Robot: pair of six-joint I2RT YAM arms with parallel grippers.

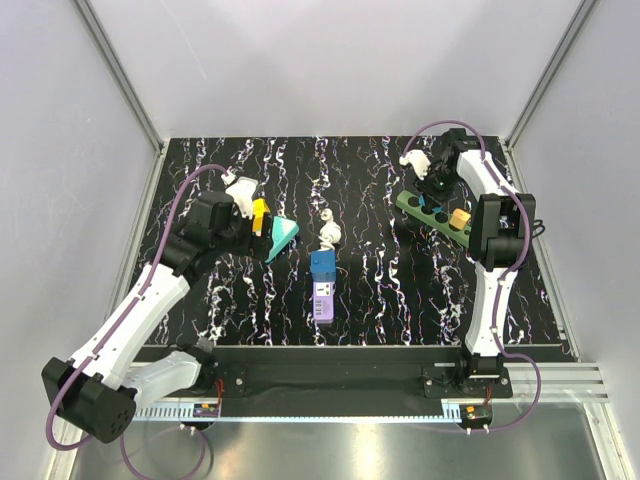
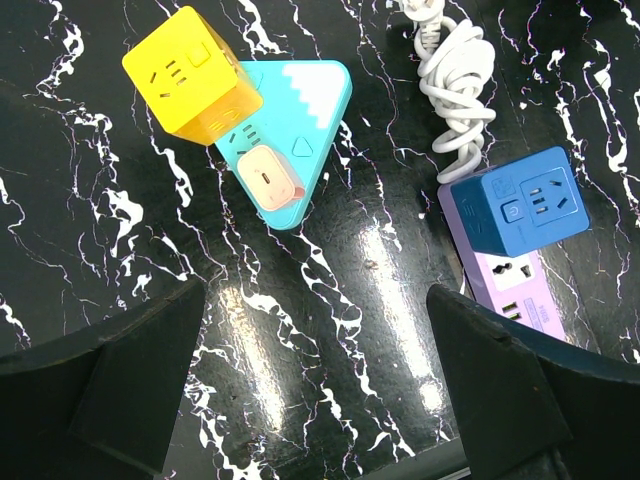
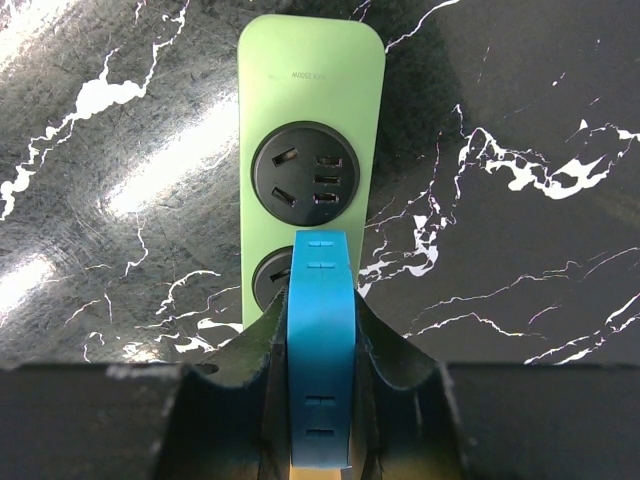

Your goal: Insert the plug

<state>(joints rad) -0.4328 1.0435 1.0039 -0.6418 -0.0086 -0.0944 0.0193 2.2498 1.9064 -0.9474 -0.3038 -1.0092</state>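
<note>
Two arms reach over a black marbled bench. Toward the left edge, the left gripper hangs with its fingers spread wide and empty, near a yellow cube socket sitting on a teal triangular power strip. Mid-bench lie a coiled white cable and a blue cube socket on a purple power strip. Near the far right corner, the right gripper pinches a blue plug over the second round outlet of the green power strip; I cannot tell whether they touch.
</note>
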